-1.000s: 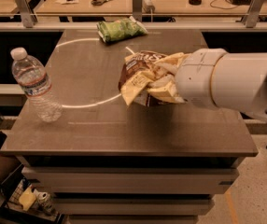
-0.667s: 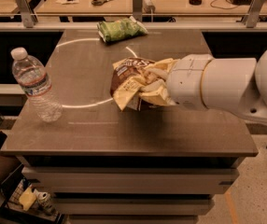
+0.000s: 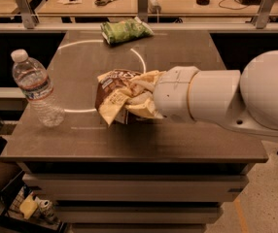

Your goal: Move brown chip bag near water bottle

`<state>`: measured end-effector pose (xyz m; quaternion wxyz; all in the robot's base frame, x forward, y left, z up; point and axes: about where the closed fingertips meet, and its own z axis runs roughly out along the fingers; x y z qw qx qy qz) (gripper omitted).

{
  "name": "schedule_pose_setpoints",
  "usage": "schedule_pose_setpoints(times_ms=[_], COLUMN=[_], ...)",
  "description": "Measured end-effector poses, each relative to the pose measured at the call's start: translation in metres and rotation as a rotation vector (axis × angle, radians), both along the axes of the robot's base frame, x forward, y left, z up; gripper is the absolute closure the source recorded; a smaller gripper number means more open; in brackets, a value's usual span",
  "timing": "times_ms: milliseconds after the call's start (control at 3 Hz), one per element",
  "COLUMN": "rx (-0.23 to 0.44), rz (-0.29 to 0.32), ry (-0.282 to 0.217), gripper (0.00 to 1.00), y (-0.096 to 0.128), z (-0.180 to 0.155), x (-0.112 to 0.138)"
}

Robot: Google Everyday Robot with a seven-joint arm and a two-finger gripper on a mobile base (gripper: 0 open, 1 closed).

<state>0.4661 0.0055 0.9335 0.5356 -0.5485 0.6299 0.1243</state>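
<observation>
The brown chip bag point(image 3: 114, 92) is crumpled, dark brown with cream-yellow edges, held just above the table's middle. My gripper point(image 3: 141, 97) is shut on the bag's right side; its cream fingers point(image 3: 138, 87) wrap the foil, and the white arm reaches in from the right. The water bottle point(image 3: 36, 89), clear with a white cap and a label band, stands upright at the table's left edge, about a bag's length to the left of the bag.
A green chip bag point(image 3: 125, 31) lies at the far edge of the dark table point(image 3: 129, 140). A white arc is painted on the tabletop. Desks with scissors and small items stand behind. Drawers sit below the table front.
My gripper has carried the brown chip bag to the left, closer to the water bottle. The bottle and the green bag have not moved.
</observation>
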Motion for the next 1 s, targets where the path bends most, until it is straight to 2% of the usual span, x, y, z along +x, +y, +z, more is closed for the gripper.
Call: schedule_pose_setpoints(times_ms=[333, 667, 1000], rx=[-0.011, -0.014, -0.017], rz=[0.014, 0.018, 0.022], ry=[-0.006, -0.009, -0.012], gripper=[1.0, 0.82, 0.59], y=[0.0264, 0.0288, 0.0313], z=[0.0001, 0.0014, 0.0028], x=[-0.0156, -0.0164, -0.0176])
